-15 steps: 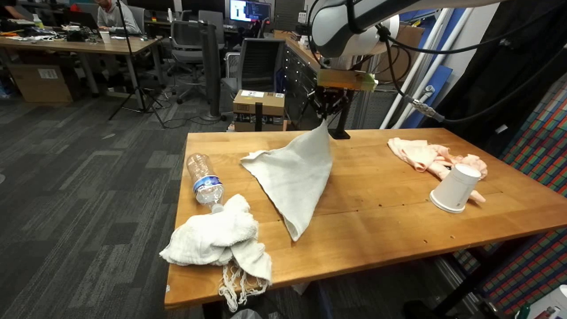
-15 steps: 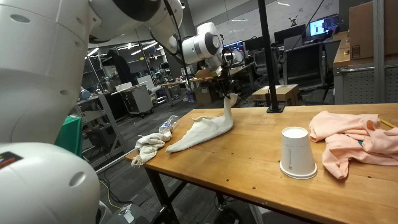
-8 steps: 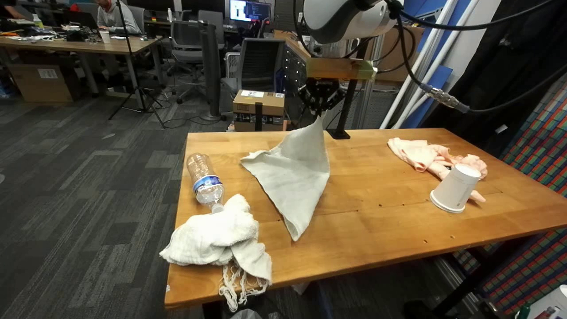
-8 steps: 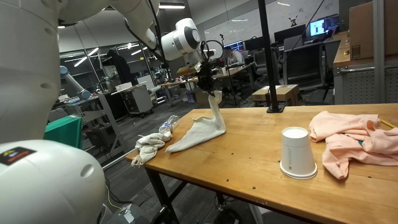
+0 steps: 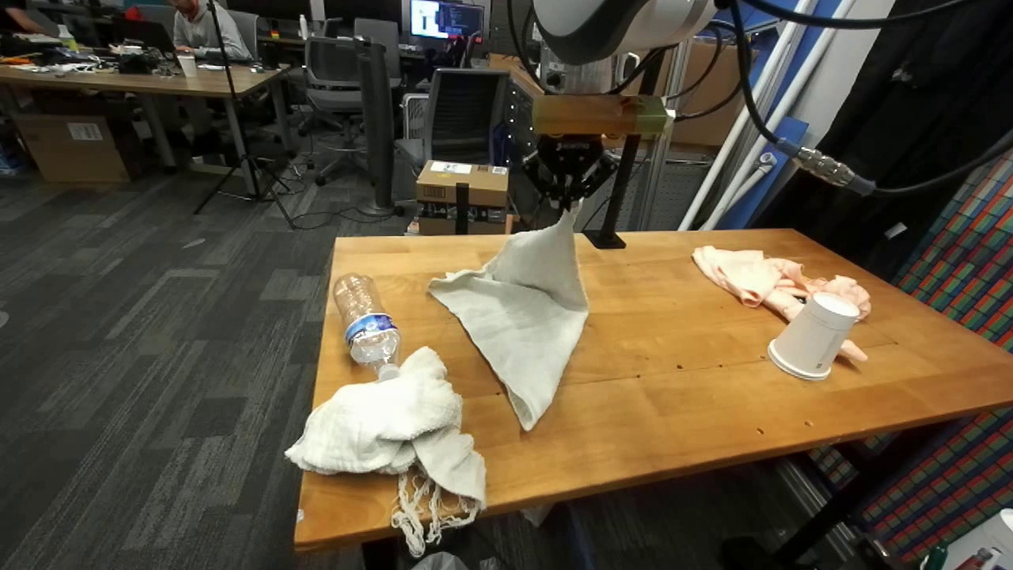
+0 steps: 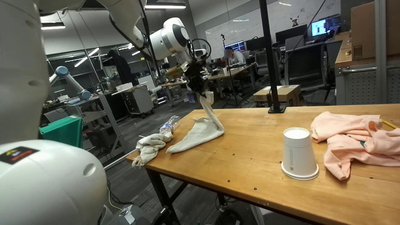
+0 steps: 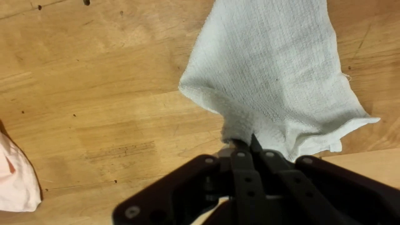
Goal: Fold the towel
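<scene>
The light grey-white towel lies on the wooden table in both exterior views (image 5: 514, 317) (image 6: 198, 134), with one corner raised. It also fills the upper right of the wrist view (image 7: 275, 62). My gripper (image 5: 567, 204) is shut on that raised corner and holds it above the table. The gripper also shows at the raised corner in an exterior view (image 6: 203, 93) and at the bottom of the wrist view (image 7: 248, 144), where the towel bends up into the fingertips. The raised part leans over the flat part. The cloth between the fingertips is partly hidden.
A plastic bottle (image 5: 369, 328) and a crumpled white fringed cloth (image 5: 388, 423) lie beside the towel at the table's end. An upside-down paper cup (image 6: 300, 153) and pink cloth (image 6: 347, 134) are at the other end. A black pole (image 6: 269, 56) stands at the table edge.
My gripper has moved leftward in exterior view 2, carrying the raised corner with it. The raised part now leans more over the flat part, with a clear crease. The grip has stayed shut.
</scene>
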